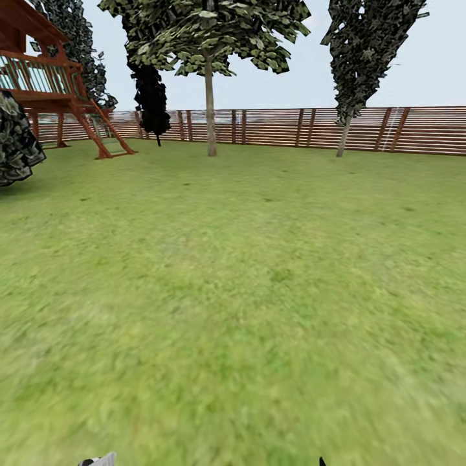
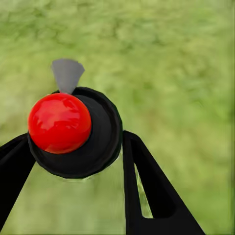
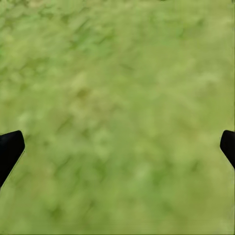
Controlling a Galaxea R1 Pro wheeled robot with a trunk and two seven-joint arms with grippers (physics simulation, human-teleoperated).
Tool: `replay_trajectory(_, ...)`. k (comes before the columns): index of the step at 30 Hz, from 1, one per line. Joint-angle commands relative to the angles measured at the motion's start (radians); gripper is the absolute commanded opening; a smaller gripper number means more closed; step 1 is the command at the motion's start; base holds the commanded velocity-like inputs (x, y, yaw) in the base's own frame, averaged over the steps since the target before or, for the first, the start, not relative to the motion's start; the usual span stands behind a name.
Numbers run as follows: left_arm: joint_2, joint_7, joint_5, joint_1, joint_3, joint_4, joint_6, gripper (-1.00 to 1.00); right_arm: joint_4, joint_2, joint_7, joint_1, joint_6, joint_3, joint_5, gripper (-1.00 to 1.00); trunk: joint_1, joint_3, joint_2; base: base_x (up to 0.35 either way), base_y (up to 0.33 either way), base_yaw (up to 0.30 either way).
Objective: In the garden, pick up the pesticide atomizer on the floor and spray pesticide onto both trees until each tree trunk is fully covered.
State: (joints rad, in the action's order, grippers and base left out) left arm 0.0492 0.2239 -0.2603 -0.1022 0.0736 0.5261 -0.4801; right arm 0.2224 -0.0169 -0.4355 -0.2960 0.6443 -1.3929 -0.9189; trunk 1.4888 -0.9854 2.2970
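The left gripper (image 2: 78, 161) is clamped around the atomizer (image 2: 73, 132), a dark bottle with a red cap sitting upright between its black fingers (image 2: 147, 191). The right gripper (image 3: 117, 147) hangs spread wide over bare grass (image 3: 117, 98), grasping nothing. Ahead the lawn (image 1: 246, 291) runs flat to two trees: one trunk (image 1: 210, 110) straight ahead, another (image 1: 343, 139) to the right, both by the slatted fence (image 1: 278, 126). A wooden play tower (image 1: 45, 90) stands far left. I judge the left arm must carry the spray forward.

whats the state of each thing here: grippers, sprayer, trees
left gripper: shut on the pesticide atomizer, above the grass
pesticide atomizer: held between the fingers, red top toward the camera
right gripper: open, empty
trees: upright, far off by the fence
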Motion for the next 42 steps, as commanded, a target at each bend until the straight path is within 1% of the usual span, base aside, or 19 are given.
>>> replay_trajectory(1,0.000,0.000,0.000,0.000,0.000,0.000,0.000,-1.00,0.000,0.000,0.000,0.000,0.000,0.000,0.000,1.00,0.000,0.000,0.000,0.339,0.000,0.000)
replay_trajectory(42,0.000,0.000,0.000,0.000,0.000,0.000,0.000,-1.00,0.000,0.000,0.001,0.000,0.000,0.000,0.000,1.00,0.000,0.000,0.000,0.339,0.000,0.000)
